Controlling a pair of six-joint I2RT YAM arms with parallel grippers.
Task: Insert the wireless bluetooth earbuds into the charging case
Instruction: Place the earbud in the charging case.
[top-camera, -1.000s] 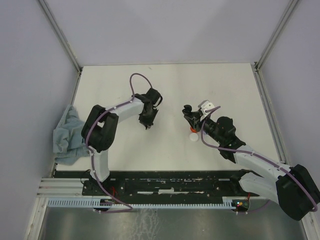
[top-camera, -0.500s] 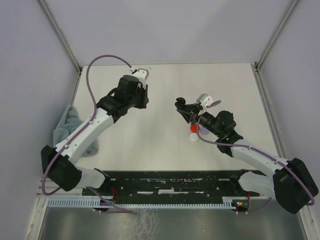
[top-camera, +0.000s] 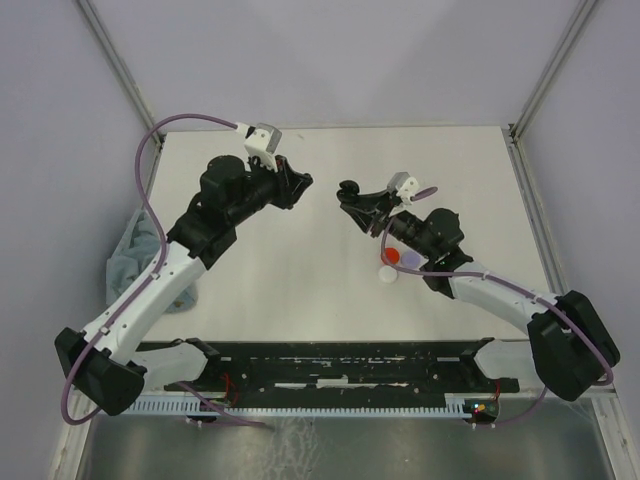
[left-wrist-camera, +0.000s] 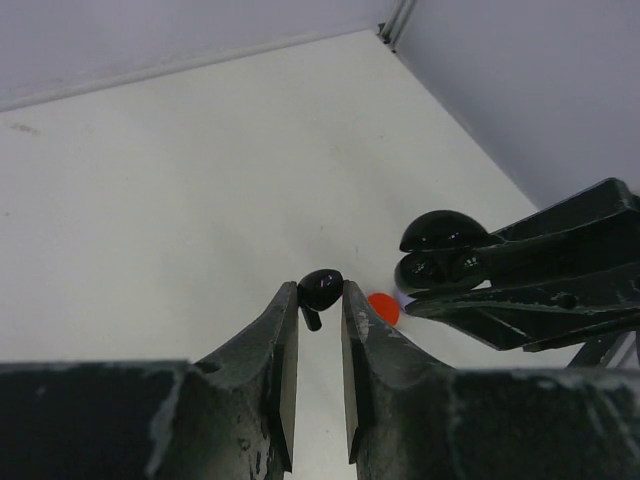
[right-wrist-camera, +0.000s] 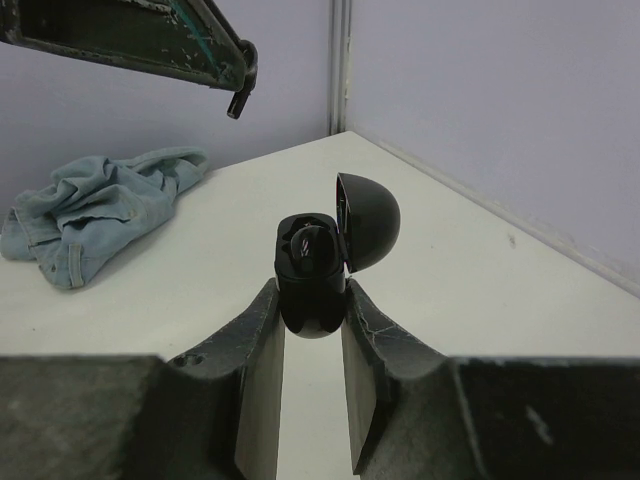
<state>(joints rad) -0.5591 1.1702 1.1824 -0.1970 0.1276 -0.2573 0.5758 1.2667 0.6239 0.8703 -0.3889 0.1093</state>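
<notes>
The left gripper (left-wrist-camera: 320, 296) is clenched on a black earbud (left-wrist-camera: 321, 287), pinching it at the very tips of its fingers with the stem pointing back between them. That tip hold leaves the bud's body free, likely so it can go into a socket without the fingers fouling the rim.

The right gripper (right-wrist-camera: 311, 290) is clamped on the sides of the black charging case (right-wrist-camera: 310, 262). Its lid (right-wrist-camera: 368, 220) is swung open and its sockets face outward, offered to the other arm. Whether a bud already sits inside cannot be told.

Both are held in the air above the table (top-camera: 300, 290), close but not touching, so the earbud is not yet in.

The left arm reaches long from its base at the near left, its wrist raised and its fingers aimed right. The right arm stretches low from the near right and points left, above a small round red object (top-camera: 392, 257). A cloth (right-wrist-camera: 90, 205) lies at the left edge.
</notes>
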